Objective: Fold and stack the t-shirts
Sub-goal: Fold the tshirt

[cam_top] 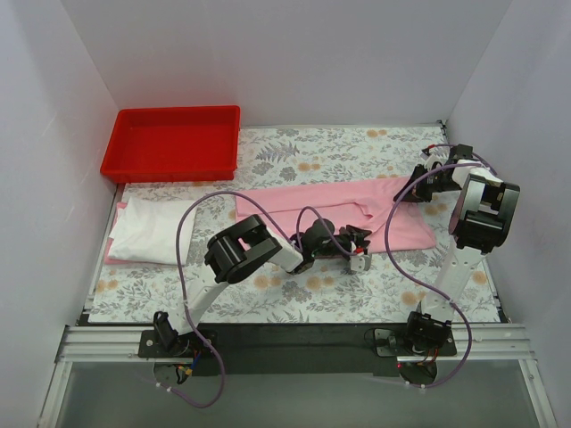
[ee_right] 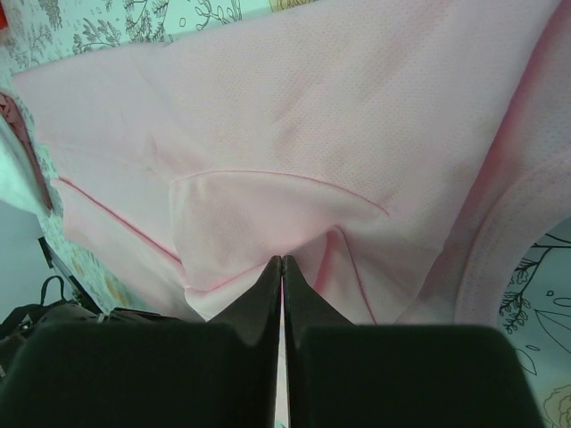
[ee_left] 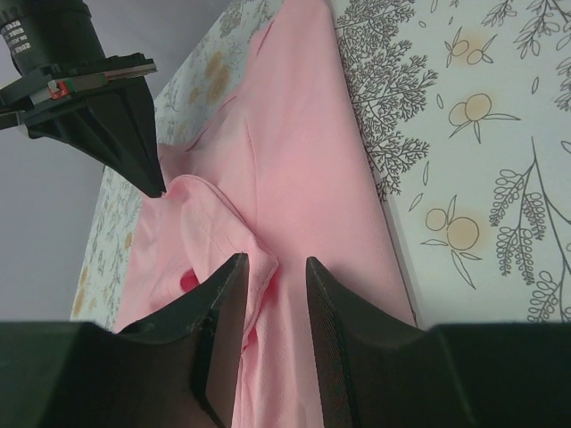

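The right gripper (ee_right: 281, 266) pinches the pink t-shirt (ee_right: 357, 107) shut; the left gripper (ee_left: 274, 260) (jaws part-open) straddles a fold of it.

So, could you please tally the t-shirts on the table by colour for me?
Pink: 2 (spread pink t-shirt mid-table; folded pink t-shirt, only its edge showing under the white one)
White: 1 (white t-shirt, folded, at the left)
Total: 3
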